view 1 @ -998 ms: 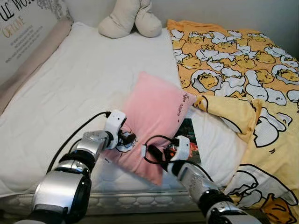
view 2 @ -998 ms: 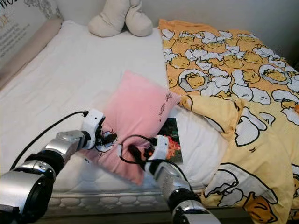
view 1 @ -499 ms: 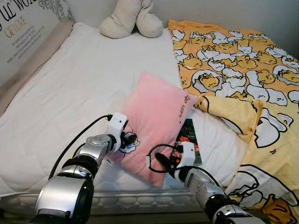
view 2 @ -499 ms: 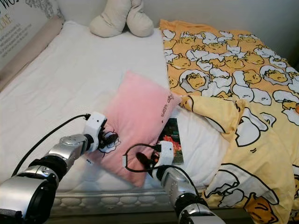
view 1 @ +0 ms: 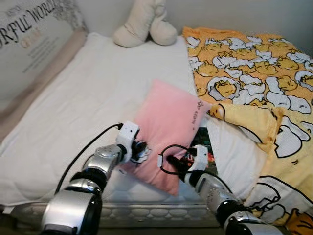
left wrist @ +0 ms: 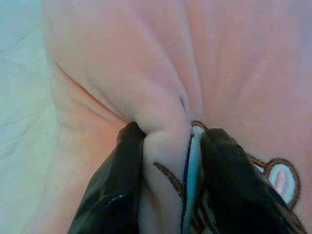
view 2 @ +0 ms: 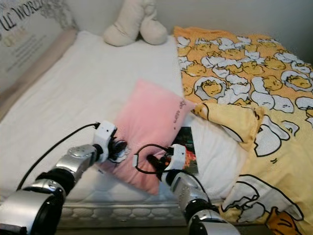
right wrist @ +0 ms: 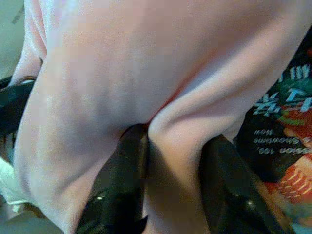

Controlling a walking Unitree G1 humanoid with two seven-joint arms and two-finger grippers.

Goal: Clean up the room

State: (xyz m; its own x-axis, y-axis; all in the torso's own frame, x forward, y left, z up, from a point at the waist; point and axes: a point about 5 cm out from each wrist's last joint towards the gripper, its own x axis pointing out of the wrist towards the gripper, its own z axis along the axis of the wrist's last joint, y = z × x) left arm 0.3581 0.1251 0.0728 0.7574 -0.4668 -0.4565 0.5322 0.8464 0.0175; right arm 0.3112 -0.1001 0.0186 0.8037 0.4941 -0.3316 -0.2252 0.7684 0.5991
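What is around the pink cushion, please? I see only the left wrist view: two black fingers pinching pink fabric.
Observer: The pink cushion lies on a white mattress; your left hand grips its near left edge.
Operator: Is the right hand also holding it?
Observer: Yes. The right hand pinches a fold at the near right edge, as the right wrist view shows with fabric between the fingers.
Operator: Is something lying under the cushion?
Observer: A dark magazine lies beside the right hand and is partly covered by the cushion.
Operator: What else is on the bed?
Observer: A yellow patterned duvet covers the right side, and a beige plush toy sits at the far end.
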